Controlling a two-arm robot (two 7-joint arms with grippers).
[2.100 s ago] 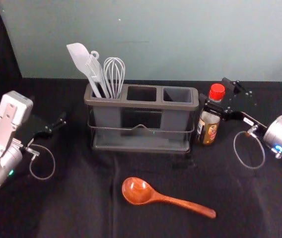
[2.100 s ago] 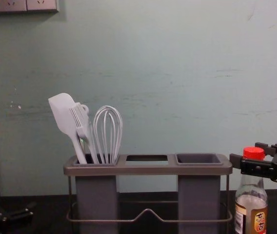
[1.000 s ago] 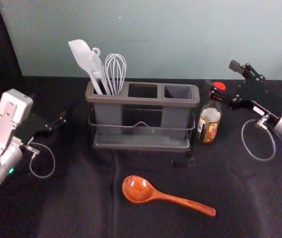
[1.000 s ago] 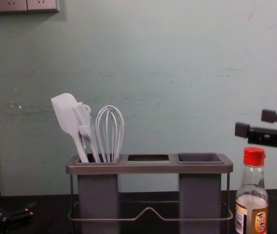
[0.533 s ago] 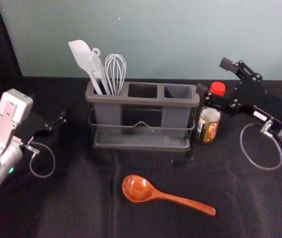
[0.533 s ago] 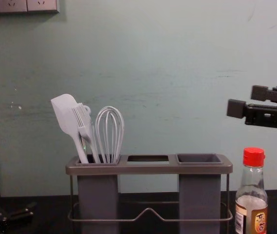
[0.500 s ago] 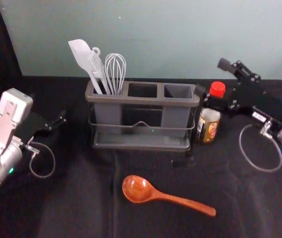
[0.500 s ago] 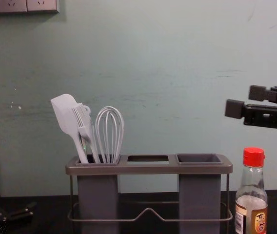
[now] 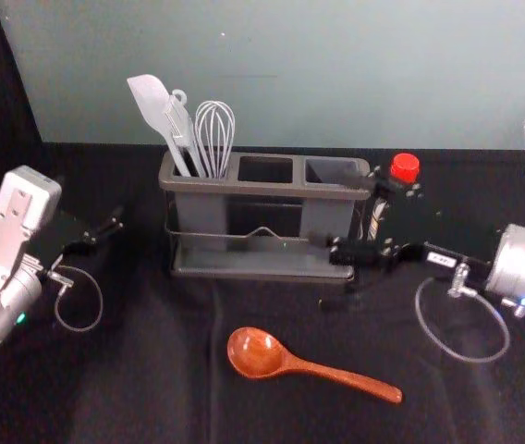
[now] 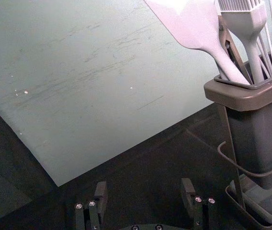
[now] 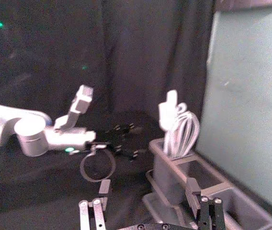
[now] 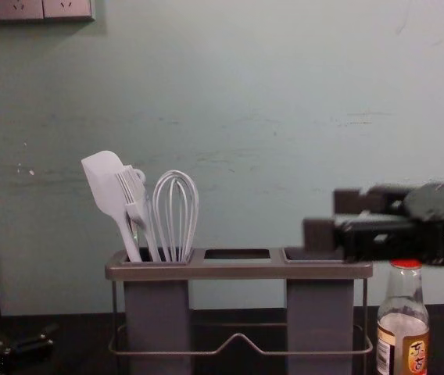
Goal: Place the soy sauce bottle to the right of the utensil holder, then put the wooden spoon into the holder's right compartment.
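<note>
My right gripper is open and empty over the front right of the utensil holder. The right wrist view also shows the right gripper with fingers apart. Just right of the holder stands the soy sauce bottle, upright, its body partly hidden by that gripper; its label shows in the chest view on the bottle. On the cloth in front of the holder lies the wooden spoon, handle pointing right. My left gripper is parked at the left; the left wrist view shows the left gripper open.
A white spatula, a brush and a whisk stand in the holder's left compartment. A wall rises behind the black-covered table. The left arm occupies the table's left side.
My right gripper first let go of the bottle and rose above it. Since then it has come forward, lower and to the left. Bottle, spoon and left arm stay put.
</note>
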